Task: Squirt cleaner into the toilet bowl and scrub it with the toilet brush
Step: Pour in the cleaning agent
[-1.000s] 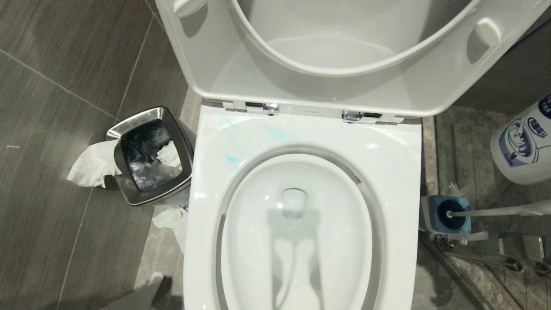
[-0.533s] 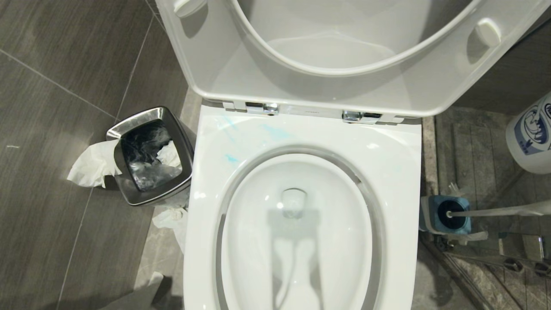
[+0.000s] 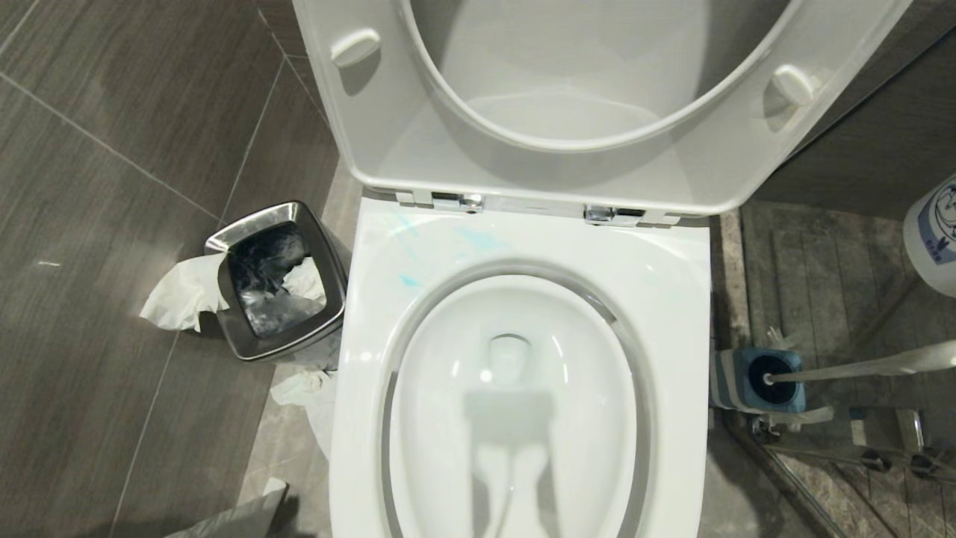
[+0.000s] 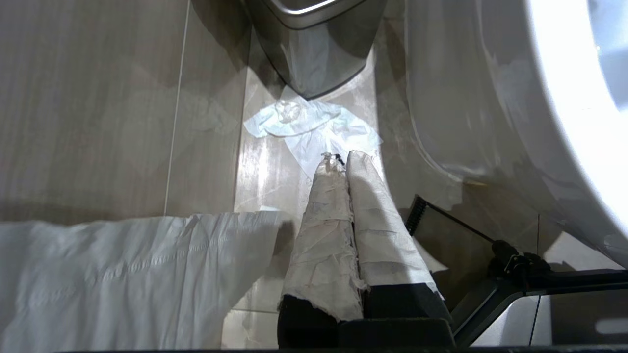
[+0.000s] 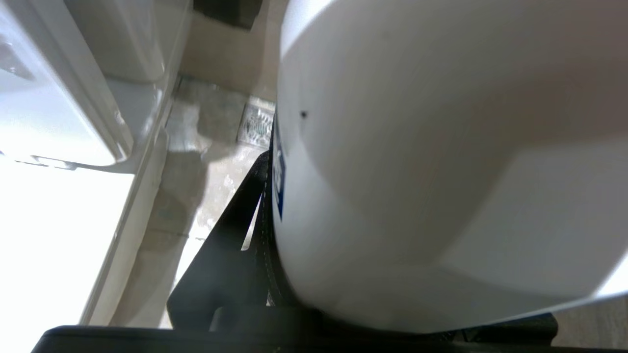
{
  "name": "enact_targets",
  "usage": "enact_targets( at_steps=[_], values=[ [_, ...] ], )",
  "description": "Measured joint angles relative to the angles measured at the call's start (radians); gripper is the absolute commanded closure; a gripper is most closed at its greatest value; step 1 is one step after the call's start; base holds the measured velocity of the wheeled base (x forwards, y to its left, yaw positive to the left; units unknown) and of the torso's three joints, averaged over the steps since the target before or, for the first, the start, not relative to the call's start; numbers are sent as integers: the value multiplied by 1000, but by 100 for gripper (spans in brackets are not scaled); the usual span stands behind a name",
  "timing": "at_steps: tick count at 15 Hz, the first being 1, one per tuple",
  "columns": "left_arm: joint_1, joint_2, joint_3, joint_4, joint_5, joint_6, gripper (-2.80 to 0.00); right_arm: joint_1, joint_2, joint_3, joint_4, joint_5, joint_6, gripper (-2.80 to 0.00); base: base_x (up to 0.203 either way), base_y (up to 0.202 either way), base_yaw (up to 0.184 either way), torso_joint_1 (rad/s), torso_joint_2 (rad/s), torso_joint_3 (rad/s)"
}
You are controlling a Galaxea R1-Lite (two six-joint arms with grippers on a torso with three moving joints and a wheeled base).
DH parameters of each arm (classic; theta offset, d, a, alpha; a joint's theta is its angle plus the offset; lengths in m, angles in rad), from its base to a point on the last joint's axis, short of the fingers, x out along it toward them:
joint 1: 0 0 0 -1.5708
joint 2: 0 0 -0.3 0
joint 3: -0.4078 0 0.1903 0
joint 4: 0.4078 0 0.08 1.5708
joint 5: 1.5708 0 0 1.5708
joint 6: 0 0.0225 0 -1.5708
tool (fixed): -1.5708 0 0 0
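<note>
The toilet bowl (image 3: pixel 515 418) fills the middle of the head view, seat and lid (image 3: pixel 567 90) raised, with faint blue smears on the rim (image 3: pixel 478 239). The cleaner (image 3: pixel 933 239), a white bottle with a blue label, shows at the right edge. In the right wrist view the cleaner (image 5: pixel 441 220) fills the picture, and my right gripper (image 5: pixel 412 162) is shut on it; only one black finger (image 5: pixel 240 220) shows. The toilet brush (image 3: pixel 874 366) stands in its blue-grey holder (image 3: pixel 754 381) right of the toilet. My left gripper (image 4: pixel 339 159), wrapped in white, hangs shut and empty beside the toilet's base.
A steel waste bin (image 3: pixel 280 280) with tissue spilling out stands left of the toilet, and more tissue (image 4: pixel 314 127) lies on the floor by it. A white sheet (image 4: pixel 122 274) lies near the left gripper. A floor drain (image 5: pixel 255 125) sits behind the bottle.
The head camera has pulled back, so the whole scene shifted and shrank a little. The cleaner has slid further toward the right edge of the head view.
</note>
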Motion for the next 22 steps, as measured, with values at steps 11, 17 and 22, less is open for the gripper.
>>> enact_targets(
  at_steps=[11,17,22],
  values=[
    [0,1,-1,1,1,4,0,1,15,12,5,2,-38,0,0,0,0,2,1,203],
    [0,1,-1,0,0,0,0,19,59,-2,-1,-6,-26,0,0,0,0,1,2,204],
    [0,1,0,-1,5,-3,0,87,135,-85,40,-10,12,0,0,0,0,2,4,178]
  ],
)
